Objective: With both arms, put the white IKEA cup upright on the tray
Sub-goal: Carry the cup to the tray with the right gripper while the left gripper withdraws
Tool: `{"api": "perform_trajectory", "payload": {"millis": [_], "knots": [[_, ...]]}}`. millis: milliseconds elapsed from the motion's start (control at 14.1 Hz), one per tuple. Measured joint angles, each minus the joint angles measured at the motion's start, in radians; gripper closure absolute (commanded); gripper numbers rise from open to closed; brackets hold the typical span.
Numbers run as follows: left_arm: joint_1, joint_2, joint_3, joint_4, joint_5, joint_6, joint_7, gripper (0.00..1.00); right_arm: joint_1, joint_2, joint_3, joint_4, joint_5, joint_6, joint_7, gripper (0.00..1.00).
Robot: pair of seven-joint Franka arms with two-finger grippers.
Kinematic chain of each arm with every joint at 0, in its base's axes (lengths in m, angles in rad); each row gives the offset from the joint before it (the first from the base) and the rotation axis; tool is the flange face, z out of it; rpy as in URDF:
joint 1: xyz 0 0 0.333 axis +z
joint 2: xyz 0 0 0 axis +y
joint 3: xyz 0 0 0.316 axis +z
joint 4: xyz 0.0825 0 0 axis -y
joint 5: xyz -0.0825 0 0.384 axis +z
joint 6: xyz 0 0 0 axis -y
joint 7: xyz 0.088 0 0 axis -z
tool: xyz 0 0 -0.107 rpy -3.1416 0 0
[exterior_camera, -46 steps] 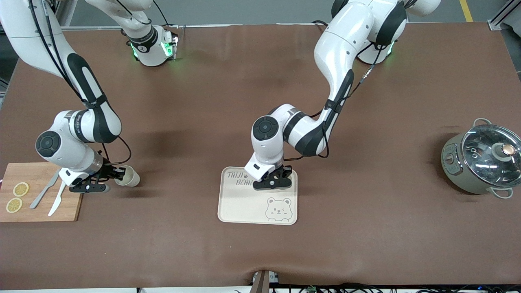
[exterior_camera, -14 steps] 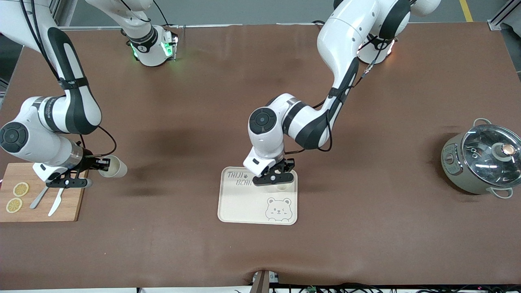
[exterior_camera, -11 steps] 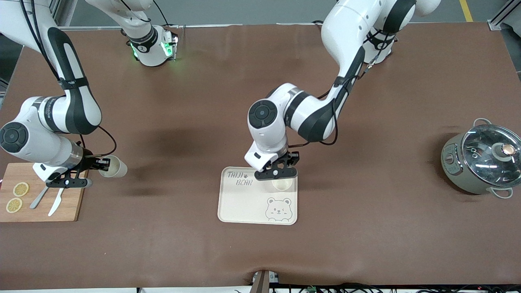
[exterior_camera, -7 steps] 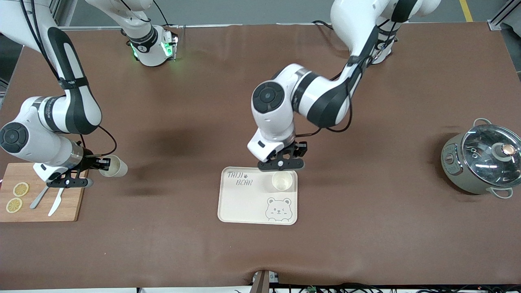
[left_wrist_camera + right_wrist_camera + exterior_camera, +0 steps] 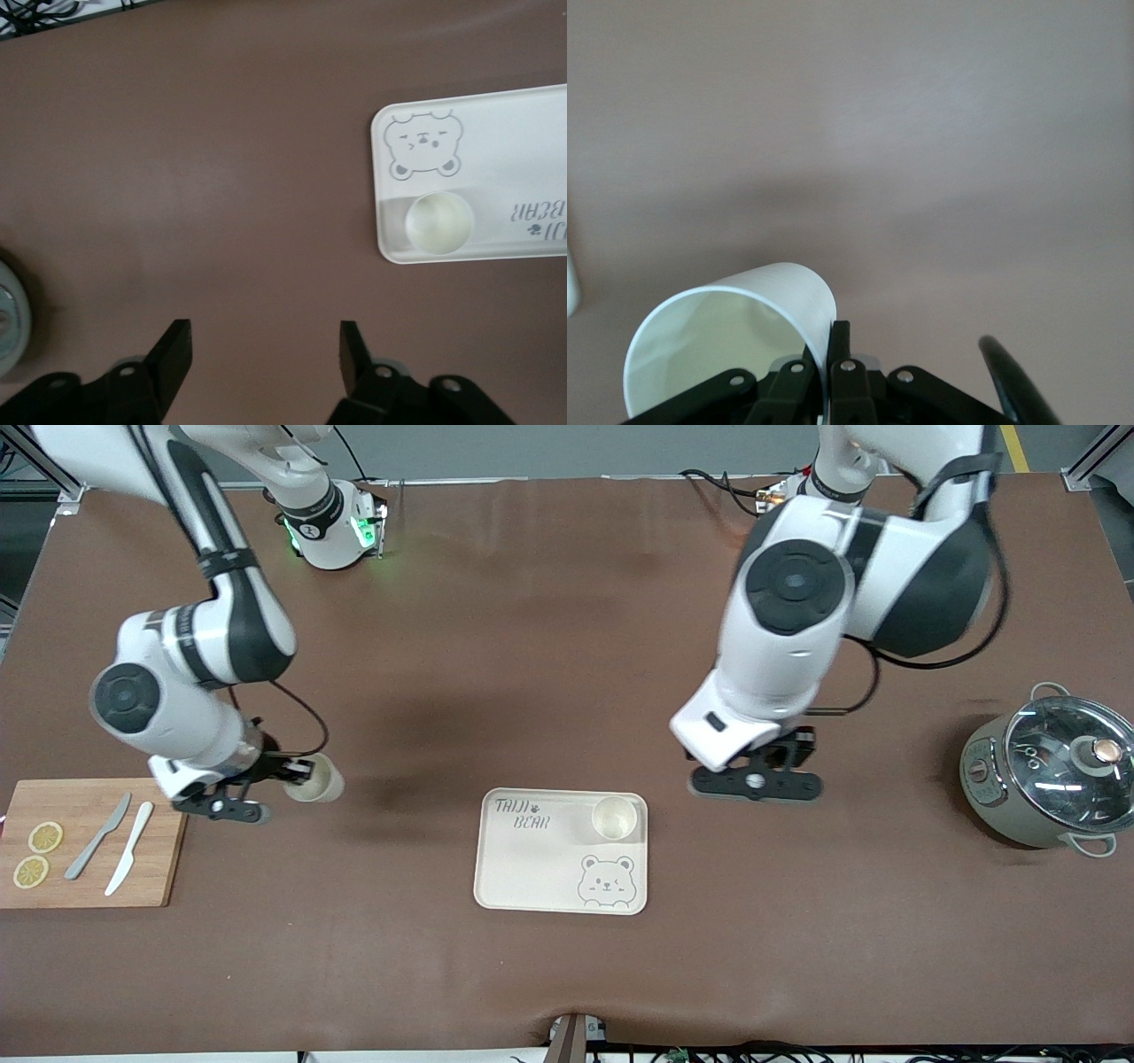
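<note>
Cream tray [image 5: 532, 868] lies near the table's [image 5: 567, 974] middle, one white cup [image 5: 615, 818] upright in its corner. Left end effector [image 5: 755, 784], fingers spread and empty, hangs over bare table beside it. Right end effector [image 5: 266, 775] pinches a second cup's [image 5: 315, 779] rim, tipped sideways, its base hidden.

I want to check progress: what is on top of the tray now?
One white cup stands upright on the tray, mouth up, in the corner beside the "TAIJI BEAR" lettering and above the bear drawing. Nothing else is on it. The tray surface under the cup is covered.
</note>
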Motion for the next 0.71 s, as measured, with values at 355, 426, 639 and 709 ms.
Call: {"api": "perform_trajectory", "payload": {"millis": [355, 426, 639, 709], "knots": [[0.122, -0.036, 0.001, -0.001, -0.008, -0.010, 0.168, 0.00, 0.181, 0.010, 0.001, 0.081, 0.063, 0.003, 0.326, 1.00], [0.152, -0.039, 0.001, -0.001, -0.015, -0.011, 0.203, 0.00, 0.218, 0.026, 0.001, 0.111, 0.065, 0.004, 0.393, 1.00], [0.242, -0.040, 0.001, -0.003, -0.025, -0.012, 0.322, 0.00, 0.305, 0.115, 0.000, 0.215, 0.065, 0.011, 0.547, 1.00], [0.270, -0.040, 0.001, -0.005, -0.026, -0.012, 0.361, 0.00, 0.325, 0.153, -0.001, 0.247, 0.065, 0.017, 0.582, 1.00]]}}
